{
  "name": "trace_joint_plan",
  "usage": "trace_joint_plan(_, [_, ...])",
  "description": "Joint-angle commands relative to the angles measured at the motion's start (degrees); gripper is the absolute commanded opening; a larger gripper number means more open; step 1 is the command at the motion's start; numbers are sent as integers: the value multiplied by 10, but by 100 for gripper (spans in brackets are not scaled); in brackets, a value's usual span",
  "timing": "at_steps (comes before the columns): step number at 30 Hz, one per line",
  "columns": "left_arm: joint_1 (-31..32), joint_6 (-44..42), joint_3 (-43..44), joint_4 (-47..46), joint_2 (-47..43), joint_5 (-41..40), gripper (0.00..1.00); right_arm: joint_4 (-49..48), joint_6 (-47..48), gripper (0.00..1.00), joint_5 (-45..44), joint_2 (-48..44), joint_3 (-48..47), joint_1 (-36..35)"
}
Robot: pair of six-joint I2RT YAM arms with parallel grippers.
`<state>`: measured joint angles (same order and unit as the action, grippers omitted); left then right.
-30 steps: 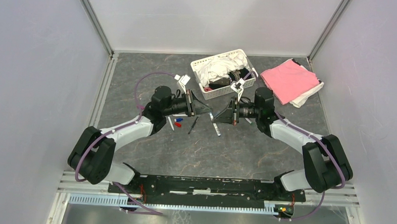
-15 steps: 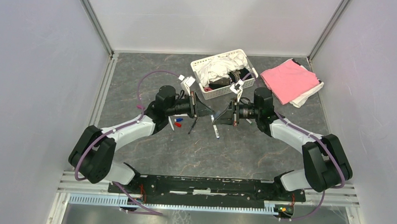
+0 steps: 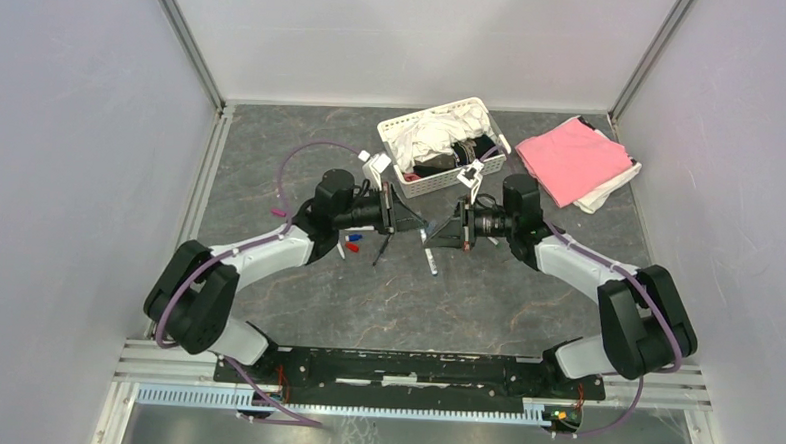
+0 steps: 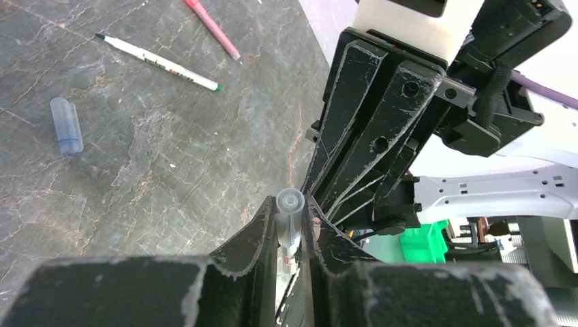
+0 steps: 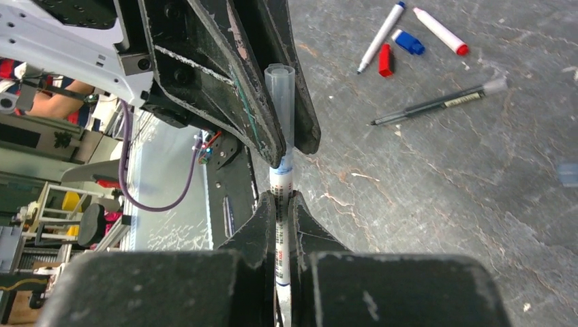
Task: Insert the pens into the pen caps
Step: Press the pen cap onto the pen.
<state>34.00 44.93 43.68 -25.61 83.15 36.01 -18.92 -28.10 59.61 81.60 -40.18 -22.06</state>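
**Pen meets clear cap in mid-air between the two grippers**

The left gripper and right gripper point at each other above the middle of the dark marbled table, almost tip to tip. The right gripper's fingers are pressed together on the white barrel of the pen. The left gripper's fingers are clamped on the clear cap, a see-through tube that sticks out past them. In the right wrist view, cap and pen run in one straight line, and the cap's lower end sits on the pen's front end. Whether it is pushed fully home cannot be told.

More pens and caps lie loose on the table below. A red cap and a blue cap sit just beside each other, between a white pen with a blue tip and a white pen with a red end. A dark pen lies near them but apart. The left wrist view shows a pale blue cap lying on its own, with a white pen with a green end and a pink pen farther off.

Behind the grippers stand a white basket of cloth and, to its right, a folded pink cloth.
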Motion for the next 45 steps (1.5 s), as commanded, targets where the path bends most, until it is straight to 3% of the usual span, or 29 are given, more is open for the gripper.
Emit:
trace_joint_plan(1, [25,14,0,21,38,57,7,-29,13,0,-77,8,-18,14])
trace_joint_plan(10, [32,37,-4,1,85,71,18,-1,37,0,-90,45,-33,21])
trace_joint_plan(16, [29,48,3,-3,89,48,36,8,56,0,-81,34,-18,21])
trace_joint_plan(20, [20,66,0,-26,86,45,39,12,65,0,-75,26,-14,21])
trace_joint_plan(33, [-32,83,-69,-91,3,43,62,27,90,0,-47,19,-30,21])
trace_joint_plan(36, [-51,108,-107,-143,-24,43,64,26,99,0,-28,16,-30,21])
trace_joint_plan(39, [-57,148,-140,-254,-37,46,66,10,99,0,4,14,-27,21])
trace_joint_plan(45, [-58,203,-156,-400,-17,61,68,-15,94,0,40,9,-25,21])
